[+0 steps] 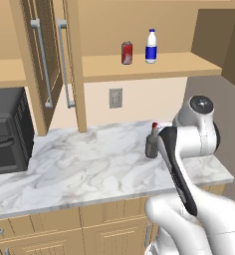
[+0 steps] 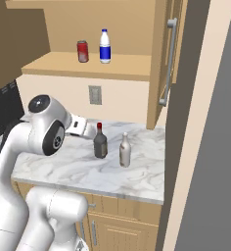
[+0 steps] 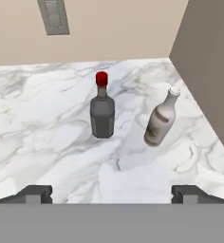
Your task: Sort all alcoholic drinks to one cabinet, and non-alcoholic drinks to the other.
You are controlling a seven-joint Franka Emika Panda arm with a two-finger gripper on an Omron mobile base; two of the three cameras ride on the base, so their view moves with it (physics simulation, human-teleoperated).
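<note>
With the red soda can (image 2: 82, 51) and white bottle (image 2: 104, 46) shelved, the gripper (image 3: 111, 193), fingers spread and empty, faces the dark grey bottle (image 3: 102, 112); next it must close in around its body.

No lettering is legible anywhere (the white bottle (image 1: 151, 46) bears a plain blue label).

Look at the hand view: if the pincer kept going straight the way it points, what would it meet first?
Most likely the dark grey red-capped bottle, which stands nearly centred ahead of the open pincer on the marble counter. The pale beige bottle sits off to the right of that line. Depth is hard to judge.
</note>
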